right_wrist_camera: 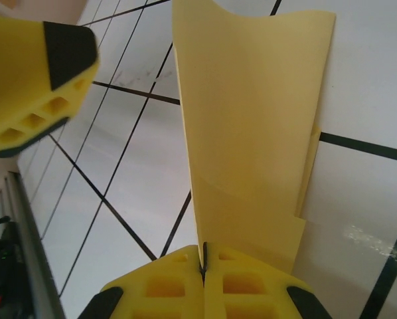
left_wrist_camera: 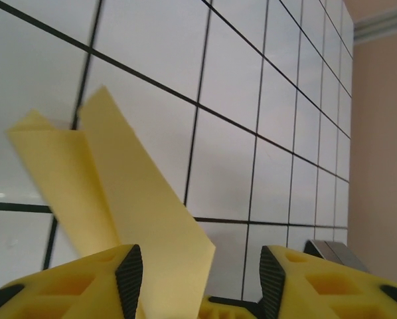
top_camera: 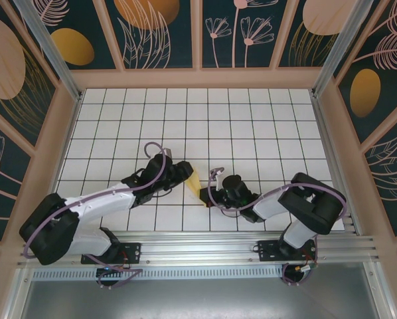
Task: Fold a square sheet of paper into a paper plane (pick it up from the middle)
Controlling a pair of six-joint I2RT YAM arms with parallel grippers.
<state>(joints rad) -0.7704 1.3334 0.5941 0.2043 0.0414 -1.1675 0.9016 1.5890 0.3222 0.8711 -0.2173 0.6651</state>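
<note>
Right wrist: the right gripper [right_wrist_camera: 203,262] is pinched shut on the near edge of the folded paper [right_wrist_camera: 251,133], which stands upright over the worktop [right_wrist_camera: 135,176]. The left gripper [left_wrist_camera: 200,279] is partly open around it, paper just beside one finger.

My arms: two, the left arm [top_camera: 92,201] and the right arm [top_camera: 310,199].
My grippers: two, one on each arm, the left gripper [top_camera: 180,174] and the right gripper [top_camera: 209,195].
My fingers [left_wrist_camera: 105,282]: four in all, two yellow ones on each gripper.
Paper [top_camera: 194,183]: one folded yellow piece.
Paper layers: at least two, counted at the edge my right wrist sees.
Table [top_camera: 251,119]: one, white with a black grid.
Cables [top_camera: 150,151]: two purple ones, one along each arm.
</note>
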